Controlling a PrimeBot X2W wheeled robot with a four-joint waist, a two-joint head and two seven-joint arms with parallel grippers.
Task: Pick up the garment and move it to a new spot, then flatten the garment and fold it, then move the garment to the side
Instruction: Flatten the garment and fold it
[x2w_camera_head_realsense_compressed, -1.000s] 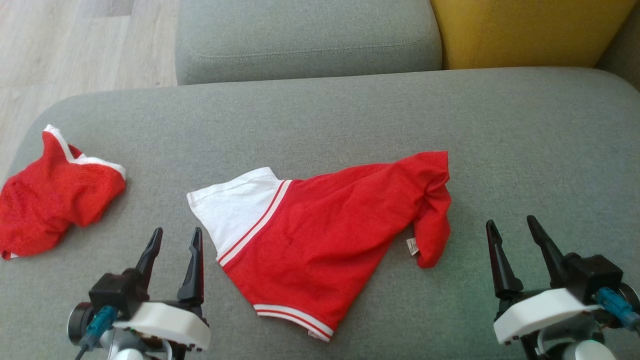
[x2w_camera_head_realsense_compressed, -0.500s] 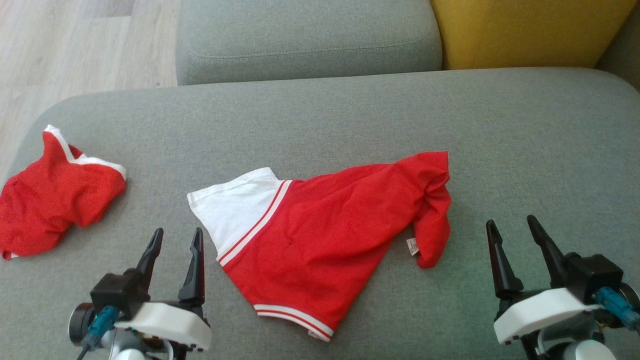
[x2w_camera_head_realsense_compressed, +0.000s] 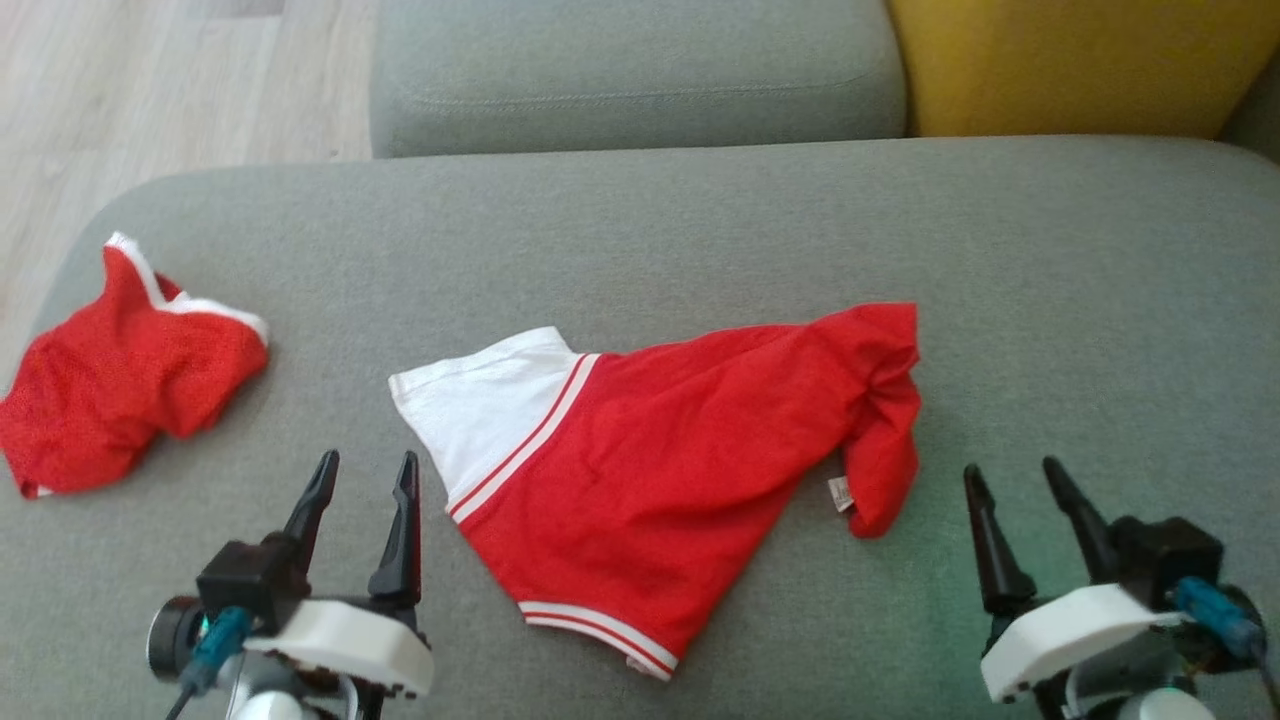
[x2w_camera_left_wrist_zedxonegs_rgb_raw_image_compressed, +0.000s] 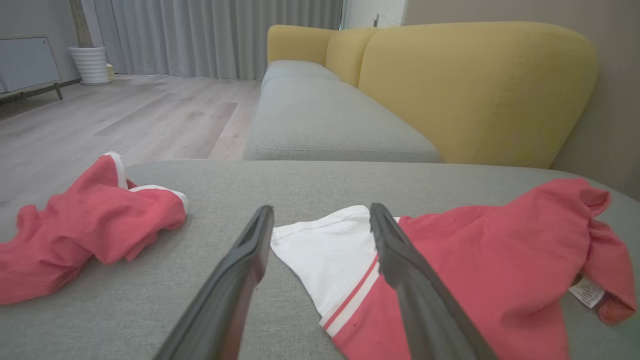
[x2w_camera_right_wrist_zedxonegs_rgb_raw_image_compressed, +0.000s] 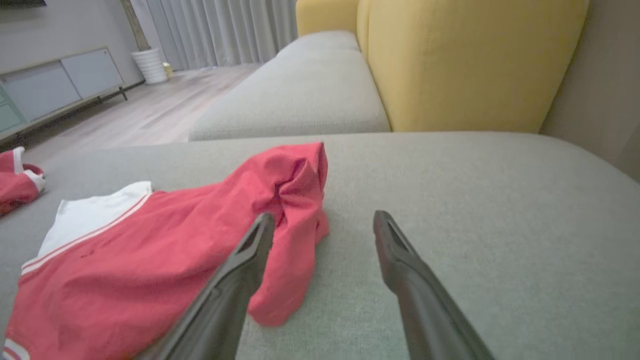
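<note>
Loosely spread across the middle of the grey seat cushion (x2w_camera_head_realsense_compressed: 700, 220), the red garment (x2w_camera_head_realsense_compressed: 690, 460) lies only partly flattened. Its white panel (x2w_camera_head_realsense_compressed: 480, 405) points toward the cushion's left edge, and its bunched end (x2w_camera_head_realsense_compressed: 885, 430), folded over on itself, points toward the right edge. Thin red and white stripes mark the seam where the panel meets the red cloth. A striped hem (x2w_camera_head_realsense_compressed: 600, 630) lies toward the cushion's near edge. A small white label (x2w_camera_head_realsense_compressed: 841, 492) pokes out just beside the bunched end.

The left gripper (x2w_camera_head_realsense_compressed: 368, 457) hangs over the near left part of the cushion, just beside the white panel. Its jaws stand wide apart and hold nothing. In the left wrist view, the panel's corner sits between the two dark fingers. The right gripper (x2w_camera_head_realsense_compressed: 1009, 466) hangs over the near right part of the cushion, close to the bunched end. Its jaws are likewise spread and empty. Whether either gripper touches the cushion cannot be told.

A second red garment (x2w_camera_head_realsense_compressed: 130, 390) with white trim lies crumpled at the cushion's left edge, well apart from the first. Beyond the far edge sit another grey cushion (x2w_camera_head_realsense_compressed: 630, 70) and a yellow backrest (x2w_camera_head_realsense_compressed: 1080, 60), with pale wood floor (x2w_camera_head_realsense_compressed: 150, 90) off the far left corner. Grey curtains (x2w_camera_left_wrist_zedxonegs_rgb_raw_image_compressed: 200, 35) and a white ribbed pot (x2w_camera_left_wrist_zedxonegs_rgb_raw_image_compressed: 91, 64) stand across the room in the left wrist view.
</note>
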